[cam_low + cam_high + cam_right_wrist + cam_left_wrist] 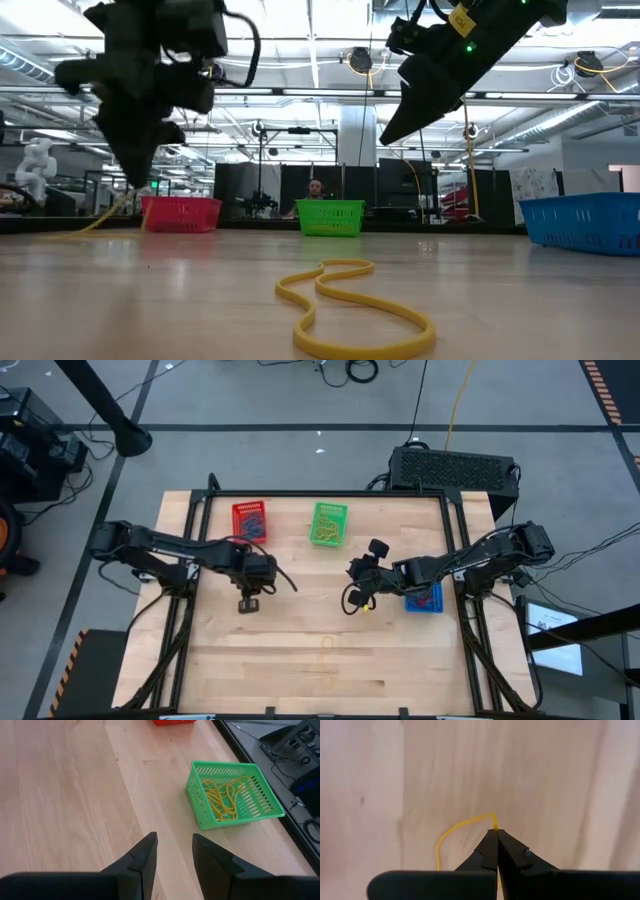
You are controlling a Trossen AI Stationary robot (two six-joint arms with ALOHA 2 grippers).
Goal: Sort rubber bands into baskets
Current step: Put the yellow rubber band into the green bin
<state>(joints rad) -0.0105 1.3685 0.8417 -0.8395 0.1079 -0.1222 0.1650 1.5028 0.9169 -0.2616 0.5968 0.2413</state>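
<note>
three baskets sit on the wooden table (320,660) in the high view: the red basket (250,521) and the green basket (329,523) side by side near the far edge, the blue basket (425,598) at the right, partly under the right arm. the left gripper (248,604) hangs over the boards in front of the red basket, and the right gripper (358,597) is near the table's middle, just beside the blue basket, with a bit of yellow under it. in the low view a yellow rubber band (350,305) lies loose on the table up close, a second yellow band (100,222) trails down to the wood from the left gripper in front of the red basket, and a person shows far off behind the green basket. in the left wrist view the left gripper's tips are pressed together, pinching that yellow band (462,827) just above the wood. in the right wrist view the right gripper (175,847) is spread with nothing between its fingers (142,857), and the green basket (232,795) ahead of it holds a tangle of yellow bands (222,797).
</note>
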